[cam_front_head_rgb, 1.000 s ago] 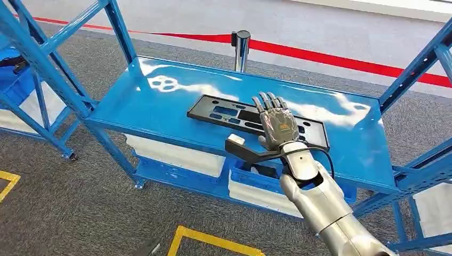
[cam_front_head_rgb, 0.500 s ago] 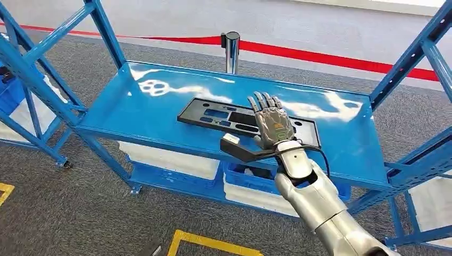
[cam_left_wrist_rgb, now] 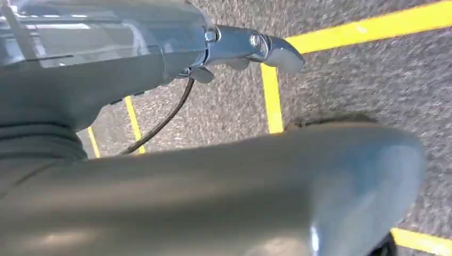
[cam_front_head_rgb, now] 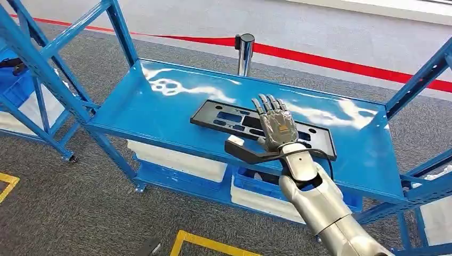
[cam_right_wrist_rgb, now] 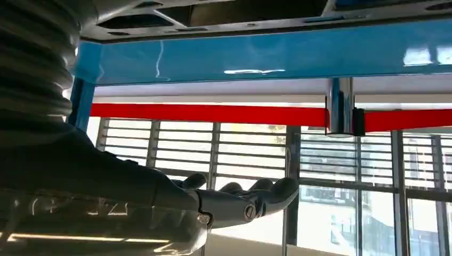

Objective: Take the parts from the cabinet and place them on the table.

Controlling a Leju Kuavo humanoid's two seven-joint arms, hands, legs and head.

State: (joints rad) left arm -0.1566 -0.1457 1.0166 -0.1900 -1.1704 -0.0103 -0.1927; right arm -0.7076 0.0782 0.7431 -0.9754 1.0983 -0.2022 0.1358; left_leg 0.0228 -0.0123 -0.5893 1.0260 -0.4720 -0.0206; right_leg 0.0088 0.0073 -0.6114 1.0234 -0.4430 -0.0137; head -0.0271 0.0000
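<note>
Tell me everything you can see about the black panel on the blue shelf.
The black panel is a long, flat, matte piece, plastic by its look, with several rectangular cutouts along its length. It lies flat on the glossy blue shelf, slightly angled to the front edge. The right hand, fingers spread, is above its right part; whether it touches cannot be told.
</note>
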